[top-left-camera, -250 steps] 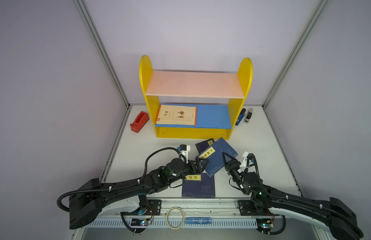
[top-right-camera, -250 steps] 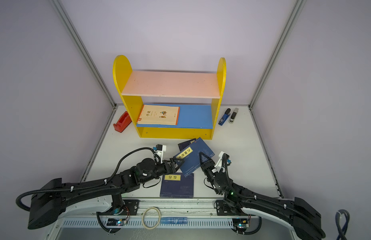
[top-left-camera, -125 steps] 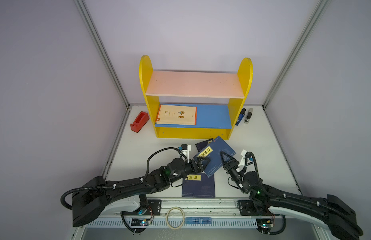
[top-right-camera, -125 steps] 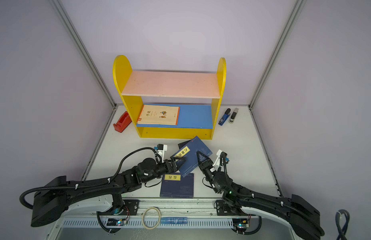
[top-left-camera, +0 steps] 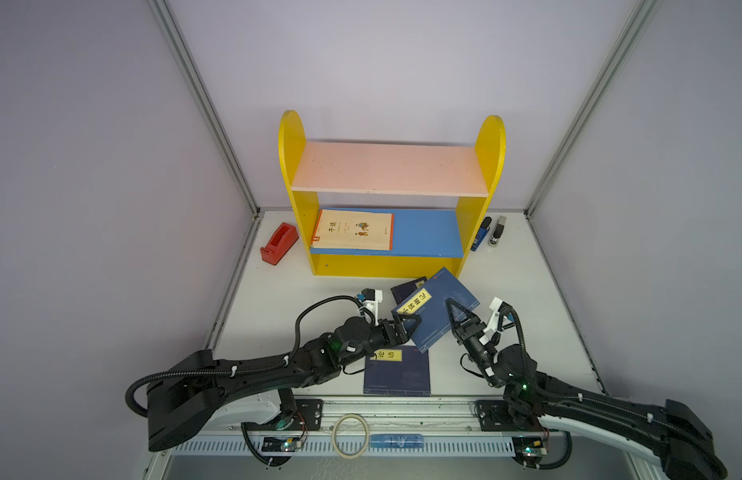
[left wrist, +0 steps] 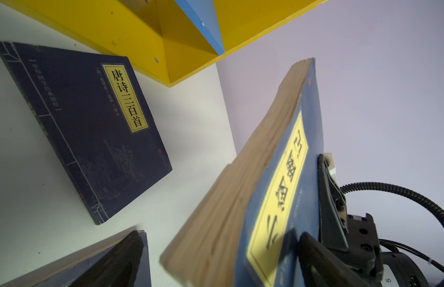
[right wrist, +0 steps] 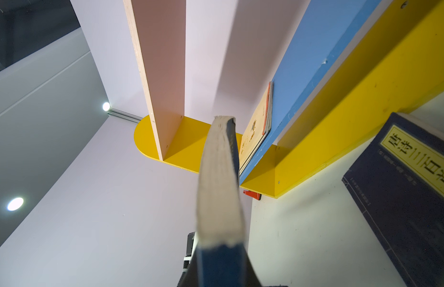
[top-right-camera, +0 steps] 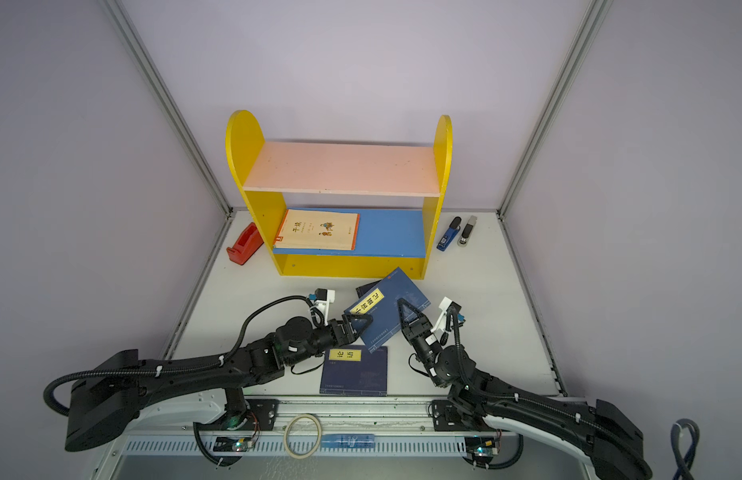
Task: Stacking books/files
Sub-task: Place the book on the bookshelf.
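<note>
A white table [top-left-camera: 527, 332] walled in pale lavender carries a yellow shelf [top-left-camera: 294, 174], seen in both top views with cream books [top-left-camera: 352, 230] lying flat at the left end of its blue lower board. In front of the shelf, the right gripper [top-left-camera: 451, 309] pinches a raised navy book [top-left-camera: 437, 299] by its edge. The book is tilted off the table, its far corner almost at the shelf's base. The left gripper [top-left-camera: 407, 322], jaws spread wide, sits at the corner of that book nearest its yellow label. A second navy book [top-left-camera: 406, 289] lies flat just before the shelf, partly beneath the raised one; a third navy book [top-left-camera: 396, 372] lies flat farthest from the shelf. The left wrist view shows the spread fingers [left wrist: 126, 258] on either side of the raised book's page edge [left wrist: 240, 193], contact unclear, and the second navy book [left wrist: 86, 129] flat by the shelf's foot. The right wrist view shows the raised navy book [right wrist: 218, 186] edge-on, clamped between dark fingers and aimed at the shelf's lower opening, where the cream books [right wrist: 255, 129] rest.
</note>
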Motion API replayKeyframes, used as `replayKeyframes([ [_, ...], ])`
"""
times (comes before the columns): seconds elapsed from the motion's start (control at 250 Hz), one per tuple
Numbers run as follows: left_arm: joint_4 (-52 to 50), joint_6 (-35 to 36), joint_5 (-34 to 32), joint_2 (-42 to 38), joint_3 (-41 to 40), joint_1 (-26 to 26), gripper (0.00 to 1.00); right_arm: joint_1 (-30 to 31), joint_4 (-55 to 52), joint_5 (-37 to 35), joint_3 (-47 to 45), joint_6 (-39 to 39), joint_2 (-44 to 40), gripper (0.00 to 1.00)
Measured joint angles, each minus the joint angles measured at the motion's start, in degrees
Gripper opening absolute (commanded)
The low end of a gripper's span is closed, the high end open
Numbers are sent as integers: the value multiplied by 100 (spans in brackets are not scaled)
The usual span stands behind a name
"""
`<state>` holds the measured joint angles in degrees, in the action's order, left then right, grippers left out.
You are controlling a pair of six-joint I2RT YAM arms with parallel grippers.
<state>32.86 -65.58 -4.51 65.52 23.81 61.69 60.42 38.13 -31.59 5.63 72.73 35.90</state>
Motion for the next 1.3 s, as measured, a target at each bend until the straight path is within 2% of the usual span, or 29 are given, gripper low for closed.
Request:
replayKeyframes([
  [0.108, 85, 0, 24, 13, 0, 0, 97, 0, 44, 0, 4, 55, 286, 0],
  [0.208, 173, 0, 81, 61, 4, -2, 86, 0, 118, 15, 22, 103, 627, 0],
  [0.248, 179, -2, 83, 74, 9, -2, 78, 0, 173, 15, 31, 162, 745, 0],
  [0.416, 181, -2, 85, 79, 44, -15, 33, 0, 280, -122, 42, 348, 1056, 0],
  [0.648, 24, -74, 92, -72, 94, -66, 0, 11, 249, -269, 50, 599, 1134, 0],
  [0.692, -7, -101, 131, -105, 96, -98, 0, 17, 247, -269, 66, 605, 1132, 1],
  [0.768, -26, -109, 254, -190, 96, -170, 0, 20, 238, -240, 90, 603, 1104, 41],
  [0.816, -74, -109, 293, -275, 96, -243, 0, 22, 188, -264, 94, 566, 1032, 54],
  [0.912, -269, -103, 356, -518, 85, -426, 0, 22, -37, -352, 81, 400, 732, 54],
  [0.952, -356, -87, 455, -640, 76, -527, 0, 20, -116, -402, 63, 356, 535, 57],
  [1.068, -726, -22, 901, -1062, 105, -925, 0, -20, -614, -446, 129, -109, -299, 64],
  [1.14, -1108, 33, 1097, -1351, 203, -1202, 0, -83, -1156, -422, 374, -417, -857, 65],
  [1.224, -1510, 125, 1366, -1694, 339, -1471, 0, -264, -1609, -199, 723, -737, -1268, 65],
  [1.3, -1840, 216, 1624, -1982, 461, -1635, 0, -479, -2006, 166, 1001, -931, -1294, 66],
])
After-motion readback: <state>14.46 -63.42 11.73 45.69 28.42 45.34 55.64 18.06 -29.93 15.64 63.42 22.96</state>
